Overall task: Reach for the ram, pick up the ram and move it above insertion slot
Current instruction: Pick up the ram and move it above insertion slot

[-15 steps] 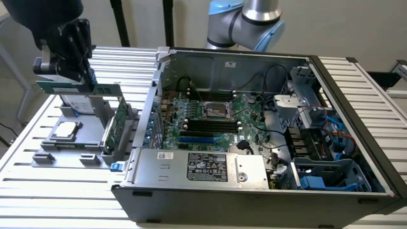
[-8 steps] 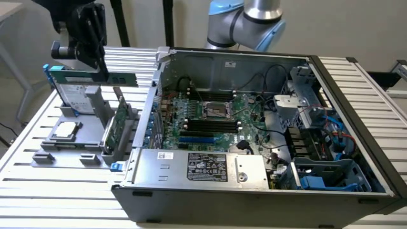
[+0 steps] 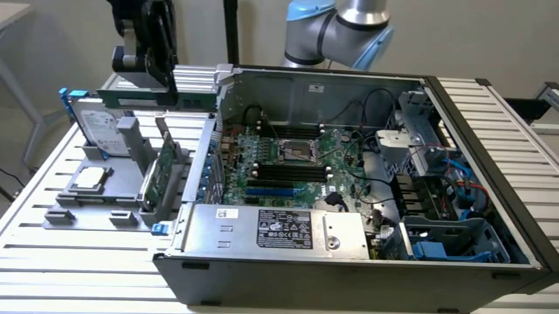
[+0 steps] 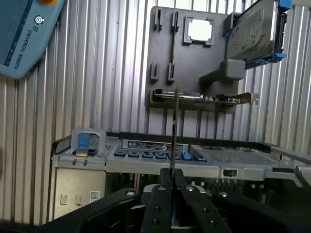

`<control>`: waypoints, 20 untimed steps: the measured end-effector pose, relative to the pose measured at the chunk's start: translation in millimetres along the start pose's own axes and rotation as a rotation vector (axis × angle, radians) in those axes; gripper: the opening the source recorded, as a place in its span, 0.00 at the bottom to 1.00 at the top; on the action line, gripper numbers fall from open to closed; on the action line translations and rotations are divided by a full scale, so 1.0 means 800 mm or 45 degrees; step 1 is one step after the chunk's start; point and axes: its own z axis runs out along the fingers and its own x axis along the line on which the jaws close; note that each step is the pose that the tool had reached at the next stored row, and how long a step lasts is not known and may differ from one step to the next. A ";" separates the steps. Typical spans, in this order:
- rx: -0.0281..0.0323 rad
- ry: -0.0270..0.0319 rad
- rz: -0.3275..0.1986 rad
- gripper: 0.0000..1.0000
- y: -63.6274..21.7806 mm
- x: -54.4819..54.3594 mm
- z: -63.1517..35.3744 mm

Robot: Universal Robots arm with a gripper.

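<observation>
One open computer case (image 3: 489, 196) takes up most of your slatted desk (image 3: 52, 275); inside it you see the green motherboard (image 3: 288, 163) lying flat, with black memory slots (image 3: 292, 173) near its middle, a processor socket (image 3: 300, 152) just at 12 o'clock of them, and a grey power supply (image 3: 279, 229) along the case's near wall at 6 o'clock. At 9 o'clock of the case, in the exterior view, a grey parts holder (image 3: 96, 199) carries a processor chip (image 3: 91, 178), a hard drive (image 3: 98, 127) standing on edge in a blue frame, and a larger green card (image 3: 157, 173) upright in its groove.

Your arm (image 3: 349, 29) comes in from 12 o'clock behind the case and reaches across to the 10 o'clock corner, where the black claw (image 3: 153, 59) hangs above the holder.

Look at the wrist view: the claw (image 4: 171, 187) is nearly closed, its two fingers (image 4: 160, 204) pinching the ram (image 4: 173, 131) between them. You see the ram edge-on there, a thin dark strip standing straight out from the fingertips. In the exterior view the ram (image 3: 157, 98) is a long, flat green stick held level, lifted clear of the holder.
</observation>
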 end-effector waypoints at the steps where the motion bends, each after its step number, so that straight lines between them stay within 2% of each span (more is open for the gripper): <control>1: 0.0001 -0.0017 0.000 0.14 -0.006 0.000 0.000; 4: 0.0002 -0.0046 0.000 0.14 -0.022 0.001 0.000; 13: 0.0003 -0.0049 0.000 0.14 -0.074 -0.001 0.000; 20: 0.0003 -0.0049 0.000 0.14 -0.114 -0.009 0.007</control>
